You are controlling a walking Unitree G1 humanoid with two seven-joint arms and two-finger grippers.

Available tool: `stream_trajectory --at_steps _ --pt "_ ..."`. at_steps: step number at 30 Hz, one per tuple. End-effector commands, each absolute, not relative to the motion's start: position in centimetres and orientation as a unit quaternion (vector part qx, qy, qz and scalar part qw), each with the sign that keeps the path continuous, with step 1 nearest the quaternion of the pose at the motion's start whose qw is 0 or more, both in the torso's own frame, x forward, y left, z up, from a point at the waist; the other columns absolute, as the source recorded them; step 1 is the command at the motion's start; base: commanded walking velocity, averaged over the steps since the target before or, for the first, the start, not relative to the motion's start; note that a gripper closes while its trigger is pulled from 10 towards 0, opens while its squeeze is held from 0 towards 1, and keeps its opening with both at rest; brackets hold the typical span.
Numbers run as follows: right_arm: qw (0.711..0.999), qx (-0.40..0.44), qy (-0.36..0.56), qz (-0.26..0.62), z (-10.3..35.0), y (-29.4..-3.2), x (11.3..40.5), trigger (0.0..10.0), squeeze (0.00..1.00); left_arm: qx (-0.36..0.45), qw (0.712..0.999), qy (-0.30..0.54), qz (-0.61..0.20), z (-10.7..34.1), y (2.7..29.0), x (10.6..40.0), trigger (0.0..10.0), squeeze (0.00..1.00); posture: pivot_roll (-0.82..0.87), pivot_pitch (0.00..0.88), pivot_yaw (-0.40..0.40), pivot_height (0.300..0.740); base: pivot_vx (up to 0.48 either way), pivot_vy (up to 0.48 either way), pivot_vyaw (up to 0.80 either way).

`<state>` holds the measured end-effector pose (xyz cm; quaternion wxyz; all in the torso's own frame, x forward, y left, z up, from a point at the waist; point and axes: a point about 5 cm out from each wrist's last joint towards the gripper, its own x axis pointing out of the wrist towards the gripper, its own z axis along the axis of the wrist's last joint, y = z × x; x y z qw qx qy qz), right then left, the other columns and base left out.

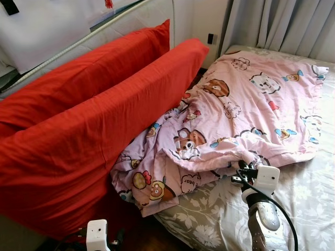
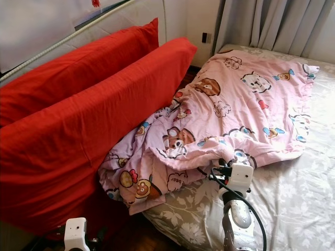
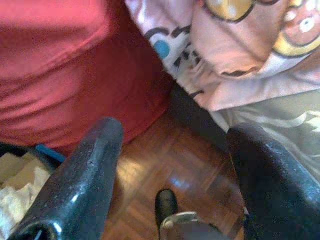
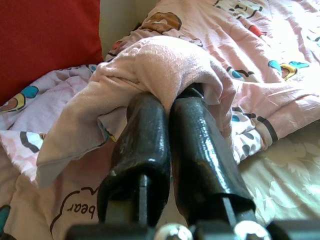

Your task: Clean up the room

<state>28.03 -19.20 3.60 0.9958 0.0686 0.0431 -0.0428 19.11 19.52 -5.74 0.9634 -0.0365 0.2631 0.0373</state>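
Right gripper is clamped on a fold of the pink quilt, which lies bunched mid-frame on the bed against the red pillows. I'd pull slow and flat toward lower right so it unfolds. Left gripper hangs spread over floor (idle). Quilt's far corner is in view; fingertips are buried in cloth.

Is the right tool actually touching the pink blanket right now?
Touching. The right wrist view shows the right tool with its fingers closed on a fold of the pink blanket, fabric draped over the tips.
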Motion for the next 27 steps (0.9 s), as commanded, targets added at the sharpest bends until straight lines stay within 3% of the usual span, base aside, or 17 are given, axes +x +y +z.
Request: stream_trajectory --at_steps 1,6,12,27 --pt "0.996 0.069 0.033 -0.043 4.1 -19.1 28.2 10.0 0.00 -0.025 0.964 0.262 0.030 -5.7 19.2 18.9 10.0 0.00 -0.06 0.147 0.047 0.740 0.000 0.000 0.00" --pt "0.996 0.068 0.032 -0.043 4.2 -19.1 28.3 10.0 0.00 -0.026 0.970 0.241 0.025 -4.7 17.8 19.4 10.0 0.00 -0.06 0.147 0.046 0.740 0.000 0.000 0.00" --pt "0.996 0.069 0.033 -0.042 4.1 -19.1 28.3 10.0 0.00 -0.028 0.974 0.226 0.020 -3.3 15.3 20.0 10.0 0.00 -0.06 0.146 0.048 0.740 -0.271 0.000 0.00" --pt "0.997 0.062 0.021 -0.043 4.7 -19.0 28.7 10.0 0.00 -0.027 0.970 0.239 0.021 -1.3 12.6 21.2 10.0 0.00 -0.06 0.145 0.046 0.740 -0.272 0.000 0.00"
